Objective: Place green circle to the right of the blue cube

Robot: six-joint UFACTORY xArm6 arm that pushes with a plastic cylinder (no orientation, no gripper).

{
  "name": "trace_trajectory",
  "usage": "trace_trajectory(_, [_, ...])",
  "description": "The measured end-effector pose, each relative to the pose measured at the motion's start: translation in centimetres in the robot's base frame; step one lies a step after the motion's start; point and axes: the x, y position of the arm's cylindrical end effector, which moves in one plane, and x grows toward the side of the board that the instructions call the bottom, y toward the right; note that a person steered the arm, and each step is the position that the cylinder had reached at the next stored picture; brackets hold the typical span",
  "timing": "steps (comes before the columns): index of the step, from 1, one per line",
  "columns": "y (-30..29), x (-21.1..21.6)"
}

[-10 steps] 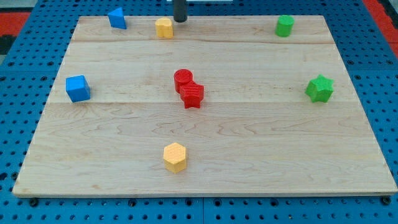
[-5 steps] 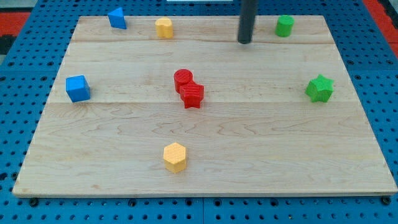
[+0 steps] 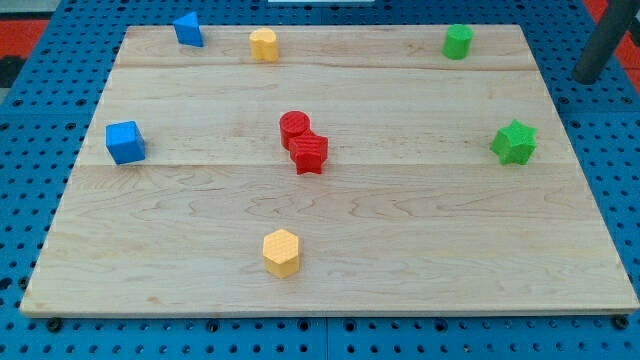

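The green circle stands near the board's top right corner. The blue cube sits at the board's left edge, about mid height. My tip is off the board, past its right edge, to the right of and a little below the green circle, well apart from it. The rod leans up toward the view's top right corner.
A green star sits at the right edge, below my tip. A red circle and a red star touch at the centre. A yellow hexagon is low centre. A yellow block and a blue block stand along the top.
My tip has swept from the top edge beside the yellow block rightward across the board, past the green circle, and off the right edge. No block has moved.
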Motion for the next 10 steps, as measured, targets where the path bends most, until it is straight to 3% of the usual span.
trace_trajectory(4, [0.0, -0.4])
trace_trajectory(6, [-0.7, -3.9])
trace_trajectory(7, [-6.0, -7.6])
trace_trajectory(8, [-17.6, -9.0])
trace_trajectory(9, [-32.5, -7.2])
trace_trajectory(10, [-44.3, -2.0])
